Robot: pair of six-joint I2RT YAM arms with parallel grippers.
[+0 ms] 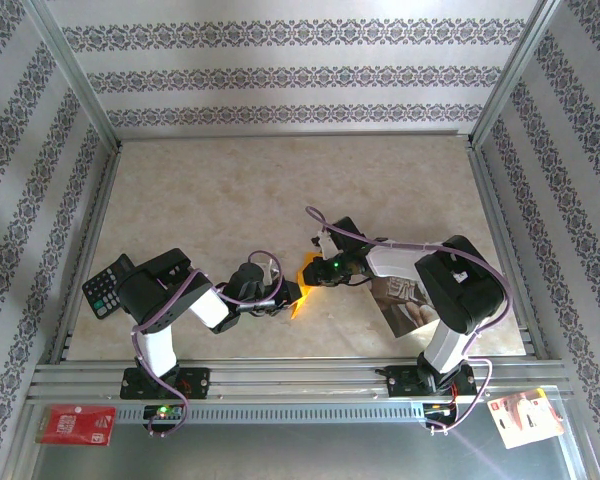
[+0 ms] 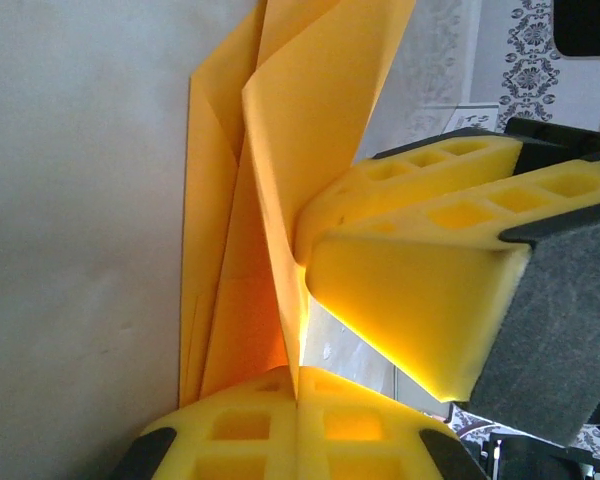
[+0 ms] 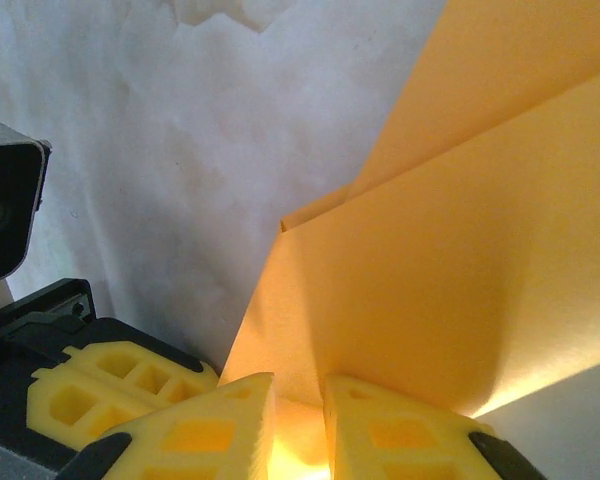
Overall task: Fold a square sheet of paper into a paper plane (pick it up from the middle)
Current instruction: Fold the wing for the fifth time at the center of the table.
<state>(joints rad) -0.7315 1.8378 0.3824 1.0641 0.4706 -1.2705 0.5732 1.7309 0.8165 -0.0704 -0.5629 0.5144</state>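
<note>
Presently, the left hand (image 2: 297, 388) pinches the half-folded orange paper (image 2: 315, 150) tight and the right hand is part open at it; recommend aligned layers and even tension while creasing.

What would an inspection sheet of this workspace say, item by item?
Surface: beige marbled table top, bare across its far half.
Job's things: orange paper, partly folded into layered creases, held by the left gripper.
Clutter: calculator at the left edge; photo sheet under the right arm; red card and a second card on the front ledge.
Grippers: left gripper shut on the orange paper; right gripper part open at another part of it.
Cables: purple cables loop along both arms.
Surroundings: patterned walls, aluminium frame.
</note>
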